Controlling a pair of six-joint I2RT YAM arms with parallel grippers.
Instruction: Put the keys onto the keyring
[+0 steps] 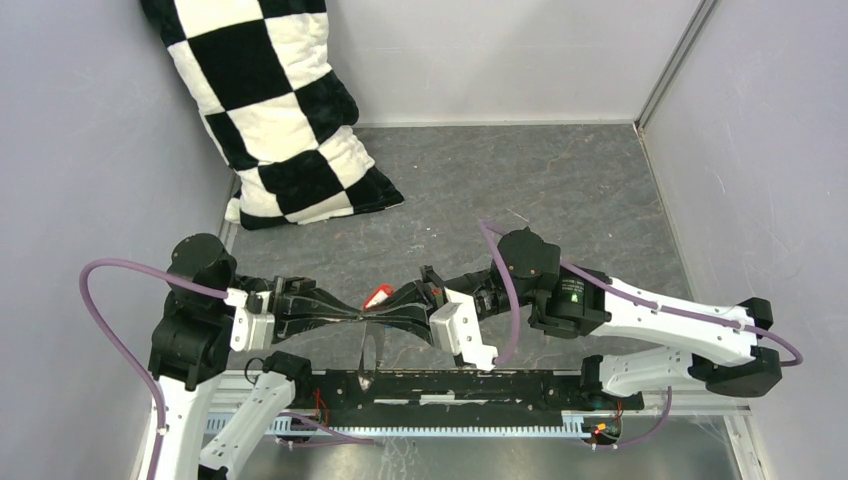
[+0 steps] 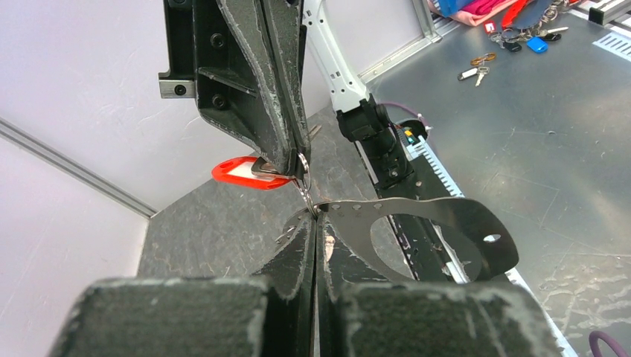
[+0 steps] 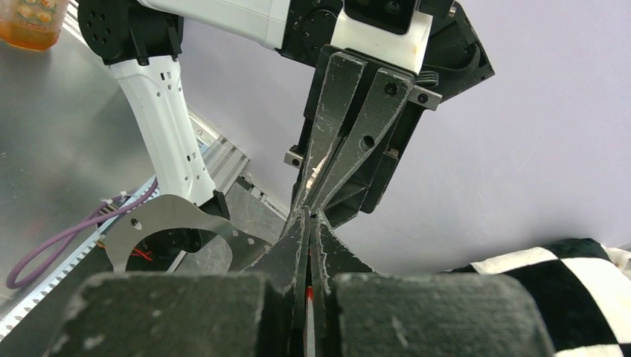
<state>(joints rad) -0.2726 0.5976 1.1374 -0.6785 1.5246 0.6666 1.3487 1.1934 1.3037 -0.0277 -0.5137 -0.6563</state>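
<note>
You are pinching the thin, probably floppy keyring [image 2: 439, 209] by its end in the tightly closed left gripper [image 2: 316, 223] at near centre, while the closed right gripper [image 2: 298, 160] is clamping the tiny red key [image 2: 242, 172].

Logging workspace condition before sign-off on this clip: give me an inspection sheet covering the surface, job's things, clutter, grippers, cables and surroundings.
Surface: dark grey mottled table.
Job's things: red key pinched in the right gripper; keyring, a grey flat band loop, hanging from the left gripper; blue key on the table, partly hidden beneath the right gripper.
Clutter: checkered pillow at the far left corner.
Grippers: both shut, tips meeting above the table's near edge.
Cables: purple cables loop beside each arm, away from the fingertips.
Surroundings: grey walls; loose keys and tags on the metal bench outside.
</note>
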